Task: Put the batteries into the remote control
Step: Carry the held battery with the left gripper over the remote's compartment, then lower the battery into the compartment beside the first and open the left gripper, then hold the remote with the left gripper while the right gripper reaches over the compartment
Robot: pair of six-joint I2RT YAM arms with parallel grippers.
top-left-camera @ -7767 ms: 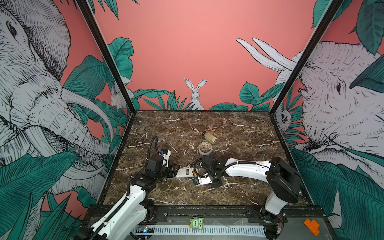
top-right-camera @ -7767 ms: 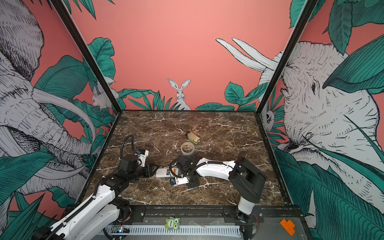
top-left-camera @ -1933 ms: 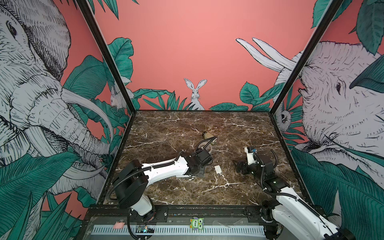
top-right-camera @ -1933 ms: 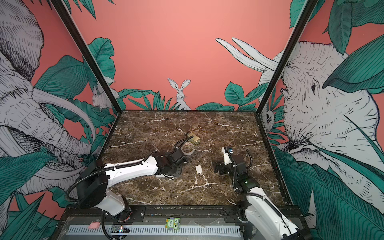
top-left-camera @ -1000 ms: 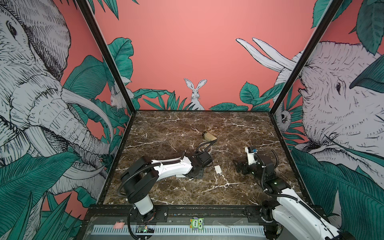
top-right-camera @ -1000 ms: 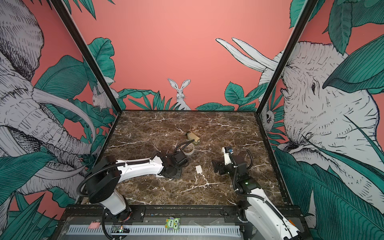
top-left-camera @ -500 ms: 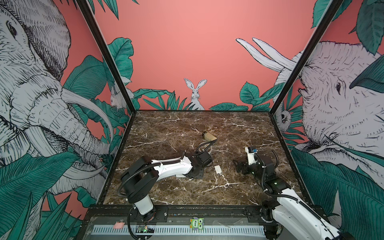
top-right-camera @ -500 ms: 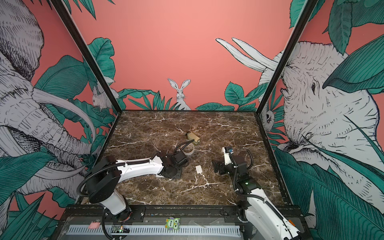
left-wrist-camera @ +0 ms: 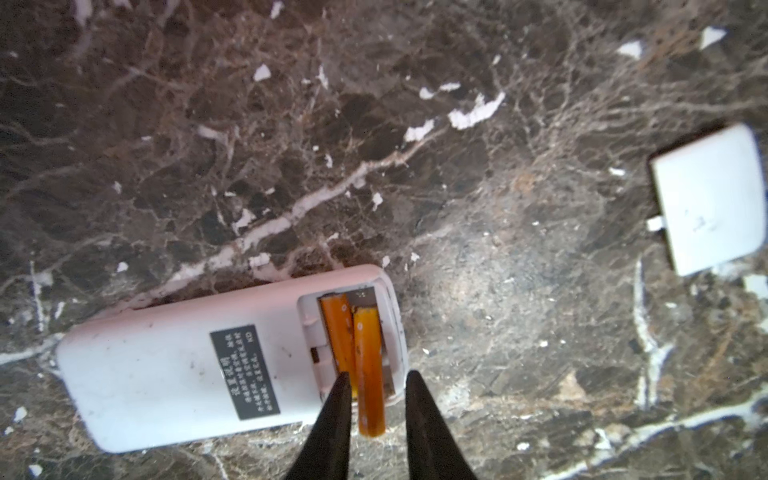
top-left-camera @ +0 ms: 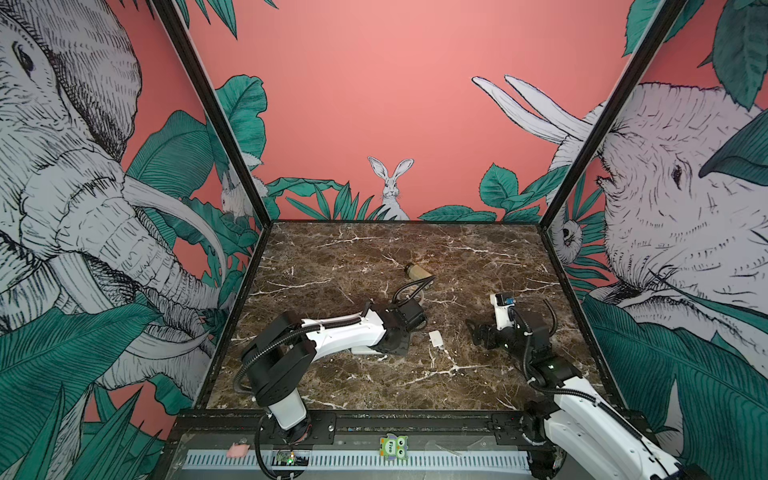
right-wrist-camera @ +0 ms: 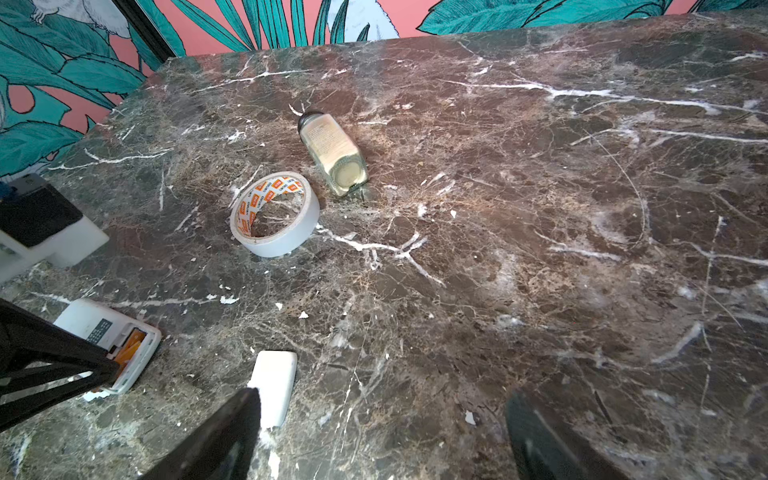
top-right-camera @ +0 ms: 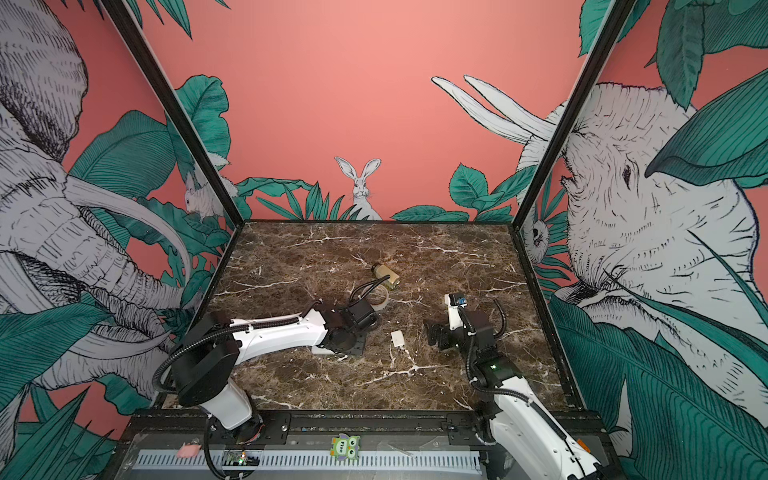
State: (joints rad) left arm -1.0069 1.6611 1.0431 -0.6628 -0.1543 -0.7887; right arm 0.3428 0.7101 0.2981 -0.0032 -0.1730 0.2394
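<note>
1. Found bench [top-left-camera: 457,257] carrying remote [left-wrist-camera: 166,365] back-up, left of middle, unheld; expect sliding under any push.
2. Found left end effector [left-wrist-camera: 377,376] slightly parted astride loose battery [left-wrist-camera: 368,365], gripping nothing; risk of snagging it on lift.
3. Found right end effector [right-wrist-camera: 382,397] wide open, empty, well apart from remote.
4. Noted cover [left-wrist-camera: 706,199] off, lying between arms.
5. Noted seated battery [left-wrist-camera: 334,328] in compartment; loose battery tilted, end past remote's edge; liable to roll out and block cover.

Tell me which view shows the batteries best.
Left wrist view: both batteries lie close up in the open compartment of the remote, one sticking out. The right wrist view shows an orange sliver; in both top views the arm hides them.
</note>
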